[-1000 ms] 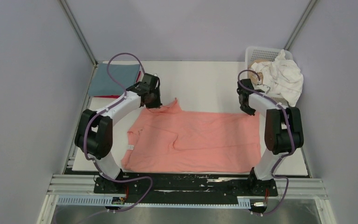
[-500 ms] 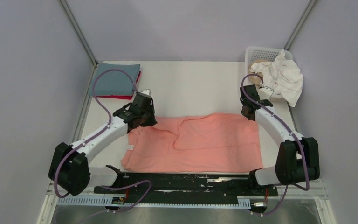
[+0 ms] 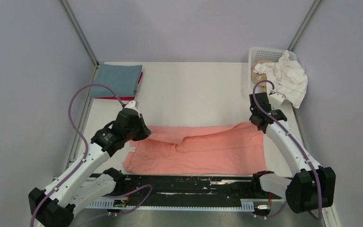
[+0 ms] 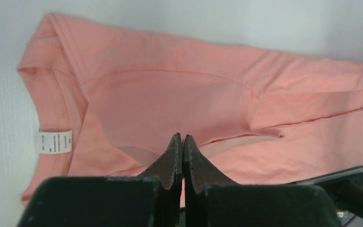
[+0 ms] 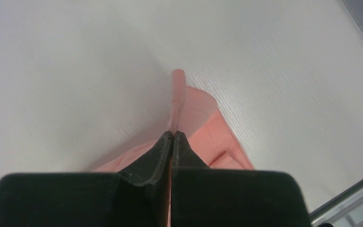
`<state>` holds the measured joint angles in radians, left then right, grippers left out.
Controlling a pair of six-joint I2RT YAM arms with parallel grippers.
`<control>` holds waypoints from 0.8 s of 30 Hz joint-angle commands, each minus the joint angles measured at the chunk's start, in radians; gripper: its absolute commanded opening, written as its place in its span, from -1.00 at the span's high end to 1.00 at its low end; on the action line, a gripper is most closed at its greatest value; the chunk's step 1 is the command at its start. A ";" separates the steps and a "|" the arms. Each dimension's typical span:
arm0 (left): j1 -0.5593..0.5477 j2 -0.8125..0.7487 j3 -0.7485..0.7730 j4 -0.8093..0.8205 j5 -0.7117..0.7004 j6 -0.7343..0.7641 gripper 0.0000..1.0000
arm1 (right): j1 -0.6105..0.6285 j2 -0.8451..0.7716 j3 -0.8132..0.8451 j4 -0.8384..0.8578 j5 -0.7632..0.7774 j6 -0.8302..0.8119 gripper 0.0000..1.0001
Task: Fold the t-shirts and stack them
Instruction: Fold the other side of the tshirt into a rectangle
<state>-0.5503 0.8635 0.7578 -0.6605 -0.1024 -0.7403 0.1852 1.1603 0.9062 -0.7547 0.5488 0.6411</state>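
Left gripper [image 3: 142,134]: I see it pinched shut on the salmon pink t-shirt [image 3: 203,150], at the edge farthest from the basket [image 3: 261,53].
Right gripper [image 5: 172,133]: clamped on the same t-shirt's edge, near the basket.
T-shirt: partly folded, in front of the basket.

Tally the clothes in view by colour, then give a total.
salmon pink t-shirt: 1
grey-blue folded shirt: 1
red shirt beneath it: 1
white garment: 1
tan garment: 1
Total: 5

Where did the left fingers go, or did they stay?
Yes. Holding the pink shirt, the left fingers moved nearer, away from the folded grey-blue shirt.
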 commanded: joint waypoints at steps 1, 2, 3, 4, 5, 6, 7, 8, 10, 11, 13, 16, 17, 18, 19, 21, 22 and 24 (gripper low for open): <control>-0.004 -0.059 -0.064 -0.074 0.065 -0.034 1.00 | 0.003 -0.021 -0.022 -0.047 0.012 -0.006 0.95; -0.004 -0.078 -0.075 -0.105 0.065 -0.040 1.00 | 0.003 -0.020 -0.027 -0.065 0.010 0.008 0.92; -0.005 -0.089 -0.096 -0.122 0.062 -0.050 1.00 | 0.003 -0.021 -0.033 -0.085 0.004 0.024 0.87; -0.005 -0.114 -0.106 -0.151 0.064 -0.052 1.00 | 0.003 -0.023 -0.048 -0.099 -0.002 0.041 0.84; -0.005 -0.128 -0.135 -0.161 0.077 -0.056 1.00 | 0.003 -0.028 -0.065 -0.115 0.001 0.059 0.80; -0.005 -0.155 -0.148 -0.172 0.087 -0.058 0.99 | 0.003 -0.034 -0.078 -0.139 0.014 0.089 0.74; -0.005 -0.169 -0.177 -0.170 0.149 -0.058 0.88 | 0.003 -0.041 -0.087 -0.166 0.035 0.120 0.59; -0.006 -0.194 -0.190 -0.161 0.182 -0.066 0.70 | 0.002 -0.052 -0.091 -0.203 0.050 0.141 0.41; -0.007 -0.224 -0.220 -0.155 0.266 -0.082 0.17 | 0.003 -0.087 -0.085 -0.242 0.062 0.167 0.18; -0.007 -0.239 -0.224 -0.157 0.300 -0.084 -0.04 | 0.003 -0.109 -0.082 -0.246 0.056 0.166 -0.12; -0.007 -0.257 -0.210 -0.179 0.314 -0.074 -0.42 | 0.003 -0.148 -0.073 -0.243 0.041 0.150 -0.58; -0.007 -0.265 -0.166 -0.209 0.290 -0.044 -0.96 | 0.003 -0.193 -0.059 -0.172 -0.029 0.028 -0.89; -0.007 -0.260 -0.144 -0.205 0.282 -0.039 -0.98 | 0.002 -0.205 -0.062 -0.131 -0.080 -0.011 -0.92; -0.007 -0.255 -0.135 -0.177 0.263 -0.030 -1.00 | 0.003 -0.215 -0.076 -0.084 -0.145 -0.045 -0.97; -0.007 -0.232 -0.126 -0.123 0.255 -0.030 -1.00 | 0.004 -0.225 -0.098 -0.018 -0.216 -0.081 -1.00; -0.008 -0.167 -0.126 -0.010 0.248 -0.043 -1.00 | 0.002 -0.231 -0.156 0.134 -0.423 -0.177 -1.00; -0.008 -0.138 -0.129 0.035 0.259 -0.050 -1.00 | 0.003 -0.223 -0.183 0.200 -0.510 -0.212 -1.00; -0.006 -0.025 -0.132 0.139 0.262 -0.068 -1.00 | 0.002 -0.183 -0.206 0.275 -0.654 -0.233 -1.00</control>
<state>-0.5552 0.6922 0.6025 -0.7498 0.1532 -0.7959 0.1867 0.9352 0.7567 -0.7376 0.2634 0.5610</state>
